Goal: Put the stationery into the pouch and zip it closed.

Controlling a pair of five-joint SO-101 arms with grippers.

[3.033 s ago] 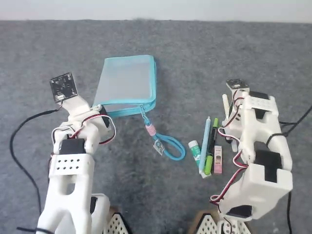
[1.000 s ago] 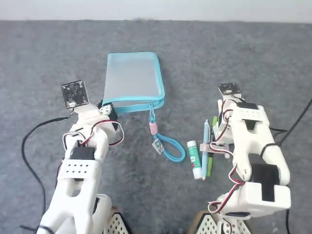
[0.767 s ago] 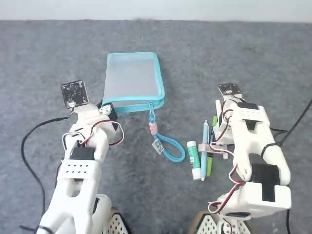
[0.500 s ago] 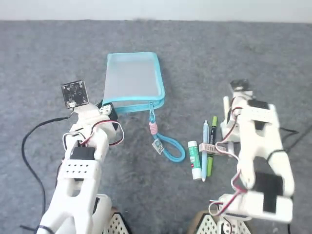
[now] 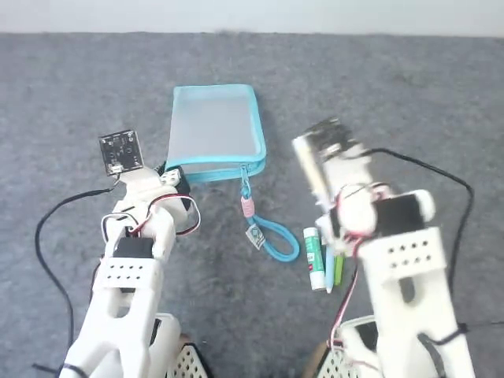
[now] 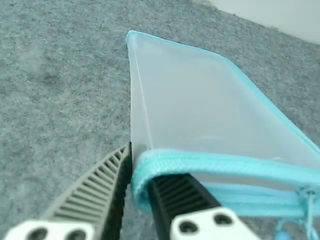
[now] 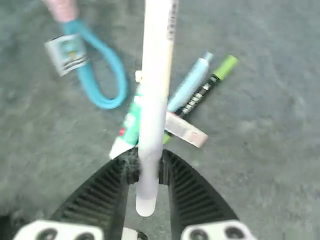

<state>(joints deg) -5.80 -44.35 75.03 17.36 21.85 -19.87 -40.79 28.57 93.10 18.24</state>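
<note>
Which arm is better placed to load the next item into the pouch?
Right. The right claw grips the long white pen; the left claw is clamped on the corner of the translucent teal-edged zip pouch, steadying it.

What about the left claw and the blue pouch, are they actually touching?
Touching. The left wrist view shows the left gripper clamped on the pouch at its turquoise zipper edge, with no gap.

There is one see-through pouch (image 5: 213, 130) with a blue edge and one blue loop (image 7: 120, 75) on its zip, and there are five stationery things: one white pen (image 7: 155, 75), one light blue pen (image 7: 190, 85), one green marker (image 7: 209, 89), one glue stick (image 5: 313, 250) and one little pink eraser (image 7: 185, 131).
</note>
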